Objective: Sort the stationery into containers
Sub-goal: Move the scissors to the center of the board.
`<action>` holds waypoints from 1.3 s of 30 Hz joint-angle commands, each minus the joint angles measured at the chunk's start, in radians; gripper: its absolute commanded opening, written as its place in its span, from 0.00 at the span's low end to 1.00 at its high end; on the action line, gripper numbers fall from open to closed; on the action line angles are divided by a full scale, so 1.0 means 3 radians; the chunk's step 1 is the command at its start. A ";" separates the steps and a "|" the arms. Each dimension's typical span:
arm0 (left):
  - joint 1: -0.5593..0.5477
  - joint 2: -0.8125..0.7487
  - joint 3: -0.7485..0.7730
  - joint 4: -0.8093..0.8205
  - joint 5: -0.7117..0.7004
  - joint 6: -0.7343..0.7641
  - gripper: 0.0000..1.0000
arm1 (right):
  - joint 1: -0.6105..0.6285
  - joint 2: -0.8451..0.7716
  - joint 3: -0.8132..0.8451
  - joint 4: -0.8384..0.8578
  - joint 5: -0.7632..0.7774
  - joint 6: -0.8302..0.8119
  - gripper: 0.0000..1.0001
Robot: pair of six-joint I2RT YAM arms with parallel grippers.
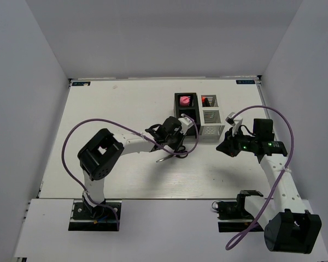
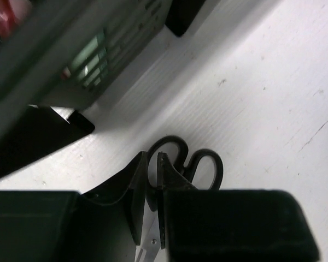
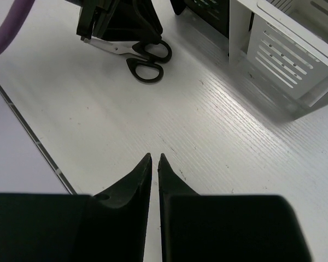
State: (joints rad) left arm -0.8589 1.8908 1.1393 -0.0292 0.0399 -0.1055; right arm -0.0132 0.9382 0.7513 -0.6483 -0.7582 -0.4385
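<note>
Scissors (image 3: 145, 57) lie flat on the table (image 1: 109, 109), just near of the black organizer (image 1: 187, 109), around its near-left corner; black handle loops point right, bare steel blades run left; blades closed. Left gripper (image 2: 152, 158) is down over them, jaws drawn in to a narrow gap with the fingertips at a black handle loop; reads as clenched on the scissors, though they look flat on the table, not lifted; how firm the pinch is cannot be told. Right gripper (image 3: 154, 158) hovers over bare table near of the white organizer (image 3: 287, 54); fingers all but together, thin slit between, nothing in it. Pink item (image 1: 184, 101) stands in the far compartment of the black organizer; something red (image 1: 206, 101) shows in the far compartment of the white one; near compartments look free from above. Handling, as judgement: scissors stiff and thin, light overall but handle-heavy; steel slick against the pads; lying flat gives little edge to bite on. A hold on the blades leaves the loops hanging out beyond the fingertips, so expect them to droop or swing about the pinch on lift; a hold close to the pivot is the better balance, and keeps the blades from scissoring open. Not fragile; the tip could catch a mesh slot or a rim; best tipped upright, blades down, over a free compartment.
</note>
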 commanded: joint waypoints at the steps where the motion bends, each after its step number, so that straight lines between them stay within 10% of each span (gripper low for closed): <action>1: 0.0020 -0.0131 -0.0085 0.0000 0.0133 -0.0027 0.23 | -0.0023 0.0017 0.0098 0.0008 -0.0004 -0.0037 0.12; 39: -0.0225 -0.0402 -0.0388 -0.0091 -0.0480 0.0259 0.43 | -0.0110 0.0007 0.0078 -0.0017 -0.0152 -0.0057 0.13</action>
State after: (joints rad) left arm -0.9127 1.8297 1.0080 -0.0170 -0.0818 -0.0517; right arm -0.0414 0.9451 0.7517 -0.6487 -0.7750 -0.4458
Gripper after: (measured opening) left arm 0.426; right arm 0.133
